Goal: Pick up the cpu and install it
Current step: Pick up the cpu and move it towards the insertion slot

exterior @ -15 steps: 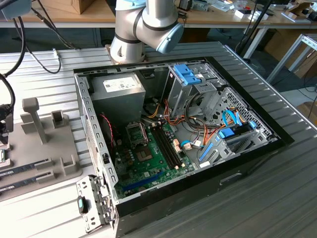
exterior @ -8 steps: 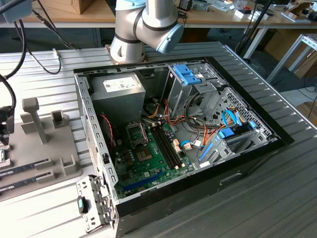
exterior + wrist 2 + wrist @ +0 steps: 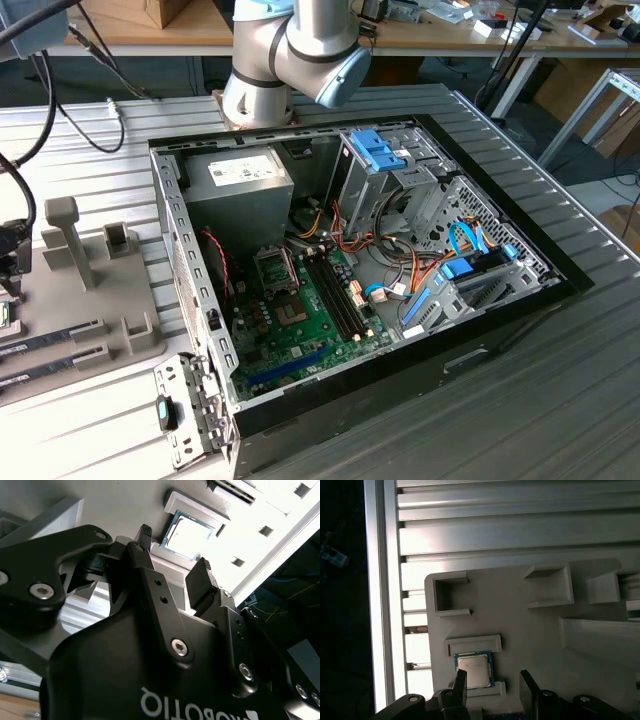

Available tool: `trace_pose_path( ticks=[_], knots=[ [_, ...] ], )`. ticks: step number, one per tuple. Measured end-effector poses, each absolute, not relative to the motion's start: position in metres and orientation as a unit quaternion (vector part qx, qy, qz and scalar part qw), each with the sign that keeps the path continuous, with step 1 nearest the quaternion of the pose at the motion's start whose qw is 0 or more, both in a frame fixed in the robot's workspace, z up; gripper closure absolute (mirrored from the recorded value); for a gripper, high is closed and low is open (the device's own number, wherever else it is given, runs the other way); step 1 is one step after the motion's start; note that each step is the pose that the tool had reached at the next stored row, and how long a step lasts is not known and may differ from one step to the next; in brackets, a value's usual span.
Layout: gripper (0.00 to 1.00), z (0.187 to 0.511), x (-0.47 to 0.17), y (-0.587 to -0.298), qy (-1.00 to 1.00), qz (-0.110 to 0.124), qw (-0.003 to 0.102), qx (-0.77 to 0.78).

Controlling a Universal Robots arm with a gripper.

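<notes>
White lettering – upside down (partly cut off) – on the gripper.

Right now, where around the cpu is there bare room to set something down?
Bare: the fixture plate between the cpu and the square pockets, and the ribbed table beyond the plate's edge. Crowded: at the cpu itself, ridges border it and the open hand sits close.

Silver-topped cpu flat in grey holder
</notes>
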State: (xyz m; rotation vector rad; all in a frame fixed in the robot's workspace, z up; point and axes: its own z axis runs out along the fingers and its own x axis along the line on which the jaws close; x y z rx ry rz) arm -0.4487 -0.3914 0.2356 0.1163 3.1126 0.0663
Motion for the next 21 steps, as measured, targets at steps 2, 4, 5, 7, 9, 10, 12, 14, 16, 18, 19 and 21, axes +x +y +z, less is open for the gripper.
trace_pose_path(
  ticks=[2, 4, 5, 7, 9, 10, 12, 14, 16, 18, 19, 21],
  knots=[
    [0.46, 0.233, -0.449, -0.391, 0.999, 0.009, 0.013, 0.033],
    [0.46, 0.231, -0.449, -0.390, 1.000, 0.003, 0.014, 0.021],
    [0.46, 0.230, -0.449, -0.390, 1.000, 0.003, 0.013, 0.011],
    [0.46, 0.228, -0.451, -0.390, 1.000, 0.003, 0.013, 0.009],
    [0.46, 0.225, -0.452, -0.390, 1.000, 0.003, 0.014, 0.009],
    [0.46, 0.223, -0.453, -0.390, 1.000, 0.003, 0.014, 0.009],
    [0.46, 0.219, -0.454, -0.390, 1.000, 0.003, 0.014, 0.009],
    [0.46, 0.216, -0.454, -0.390, 1.000, 0.003, 0.014, 0.009],
    [0.46, 0.213, -0.455, -0.390, 1.000, 0.003, 0.013, 0.009],
    [0.46, 0.211, -0.456, -0.390, 1.000, 0.003, 0.014, 0.009],
    [0.46, 0.210, -0.457, -0.390, 1.000, 0.003, 0.014, 0.009],
    [0.46, 0.207, -0.457, -0.390, 1.000, 0.003, 0.014, 0.009]
  ],
)
